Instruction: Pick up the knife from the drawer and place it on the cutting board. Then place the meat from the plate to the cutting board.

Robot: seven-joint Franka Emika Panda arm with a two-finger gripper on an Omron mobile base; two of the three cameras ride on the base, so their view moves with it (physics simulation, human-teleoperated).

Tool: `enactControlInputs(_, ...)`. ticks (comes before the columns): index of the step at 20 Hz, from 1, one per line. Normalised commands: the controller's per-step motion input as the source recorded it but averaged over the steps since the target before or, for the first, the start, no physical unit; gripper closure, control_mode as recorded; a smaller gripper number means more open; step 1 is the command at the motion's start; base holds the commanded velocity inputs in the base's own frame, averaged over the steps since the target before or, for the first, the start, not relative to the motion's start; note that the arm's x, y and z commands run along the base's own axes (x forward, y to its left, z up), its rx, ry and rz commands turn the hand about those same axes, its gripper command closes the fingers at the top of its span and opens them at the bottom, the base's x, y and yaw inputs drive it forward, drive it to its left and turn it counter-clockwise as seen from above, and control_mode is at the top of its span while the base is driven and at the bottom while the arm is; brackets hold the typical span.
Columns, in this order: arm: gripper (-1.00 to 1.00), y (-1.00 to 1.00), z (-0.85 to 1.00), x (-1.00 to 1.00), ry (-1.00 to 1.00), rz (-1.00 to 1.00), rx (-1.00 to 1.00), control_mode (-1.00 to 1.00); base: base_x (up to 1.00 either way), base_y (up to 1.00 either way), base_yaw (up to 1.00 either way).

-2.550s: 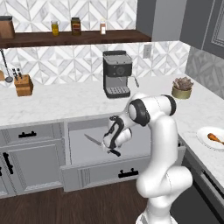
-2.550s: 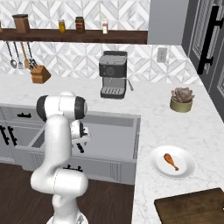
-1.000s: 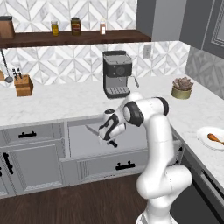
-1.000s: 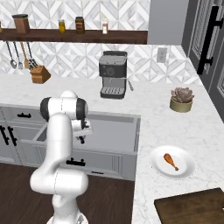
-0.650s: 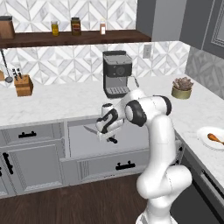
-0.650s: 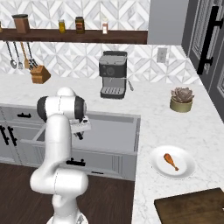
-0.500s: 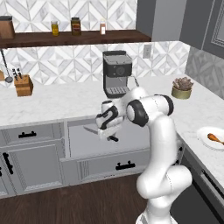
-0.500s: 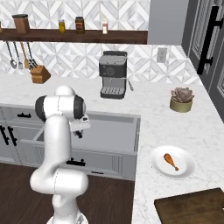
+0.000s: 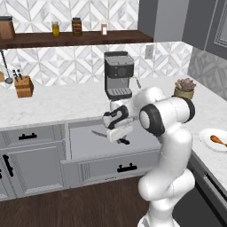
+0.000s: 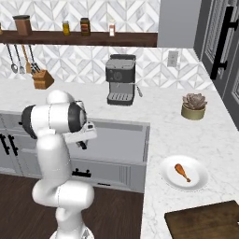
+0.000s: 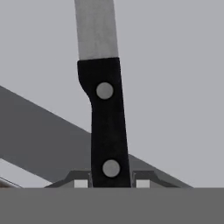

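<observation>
Knife (image 11: pixel 106 127), black riveted handle and silver blade, held clear above the open grey drawer (image 9: pixel 88 144). Chicken drumstick (image 10: pixel 182 172), orange-brown, lying on the round white plate (image 10: pixel 198 182) on the tabletop. Dark brown cutting board (image 10: pixel 205 224) near the plate, bare.

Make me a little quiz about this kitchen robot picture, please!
1. True or false: the claw is shut on the knife.
2. Where is the meat? A) board B) plate C) drawer
3. Fill in: the drawer stands ____.

Key: 1 true: the black handle sits between the fingertips. 2 B: it lies on the plate; the board is bare. 3 open.
</observation>
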Motion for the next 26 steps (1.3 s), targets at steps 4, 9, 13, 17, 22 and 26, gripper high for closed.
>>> enactControlInputs(4, 1.0, -0.55, 1.0, -0.97, -0.01, 0.0, 0.0, -1.0, 0.0, 0.0, 0.0)
enactControlInputs(9, 1.0, -0.75, 0.52, -1.0, 0.05, -0.07, 0.11, -1.0, 0.0, 0.0, 0.0)
enactControlInputs(13, 1.0, -0.48, 0.74, -1.0, -0.21, -0.25, 0.13, -1.0, 0.0, 0.0, 0.0)
enactControlInputs(17, 1.0, -0.22, 1.0, -1.0, -0.3, -0.31, 0.03, -1.0, 0.0, 0.0, 0.0)
enactControlInputs(22, 1.0, -0.04, 0.69, -0.78, -0.23, -0.26, -0.04, -1.0, 0.0, 0.0, 0.0)
enactControlInputs(26, 1.0, 0.01, 0.06, -0.08, 0.0, -0.06, -0.06, -1.0, 0.0, 0.0, 0.0)
